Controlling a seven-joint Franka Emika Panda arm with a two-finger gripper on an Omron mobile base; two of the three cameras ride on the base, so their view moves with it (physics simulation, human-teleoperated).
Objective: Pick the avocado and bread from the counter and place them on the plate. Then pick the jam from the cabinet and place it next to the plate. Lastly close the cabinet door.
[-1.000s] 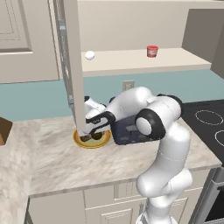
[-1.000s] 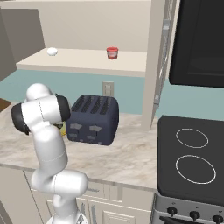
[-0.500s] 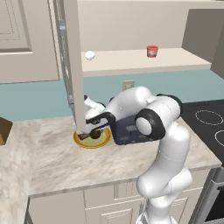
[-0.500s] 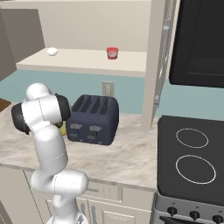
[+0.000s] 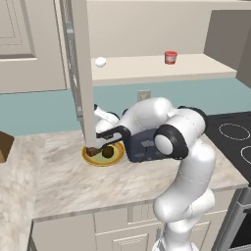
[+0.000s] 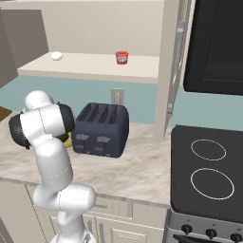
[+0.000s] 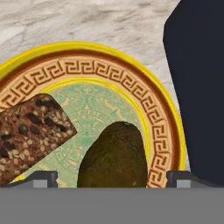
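Hand view: looking down on the plate (image 7: 164,131), with its yellow rim and pale green patterned middle, resting on the marbled bench (image 7: 87,22).
Avocado: the dark olive avocado (image 7: 113,155) lies on the plate's green centre, right between the two finger tips at the bottom of this view, with clear space at each side.
Bread: the brown seeded bread (image 7: 30,133) lies on the plate too, just beside the avocado, one end reaching over the rim.
Jaws: spread wide and gripping nothing; the avocado sits loose between them.
Left base view: the gripper (image 5: 100,145) hangs low over the plate (image 5: 93,159), close under the edge of the open cabinet door (image 5: 81,73).
Toaster: a dark toaster (image 6: 102,129) stands on the bench just beside the plate.
Jam: the red jam (image 5: 170,57) stands on the pale cabinet shelf (image 5: 196,66), well apart from the arm, with a white ball (image 5: 100,62) further along the same shelf.
Done so far: both foods appear to be on the plate, so the first part of the task looks finished.
Left to do: fetch the jam from the shelf, set it on the bench next to the plate, then shut the cabinet door, which stands open.
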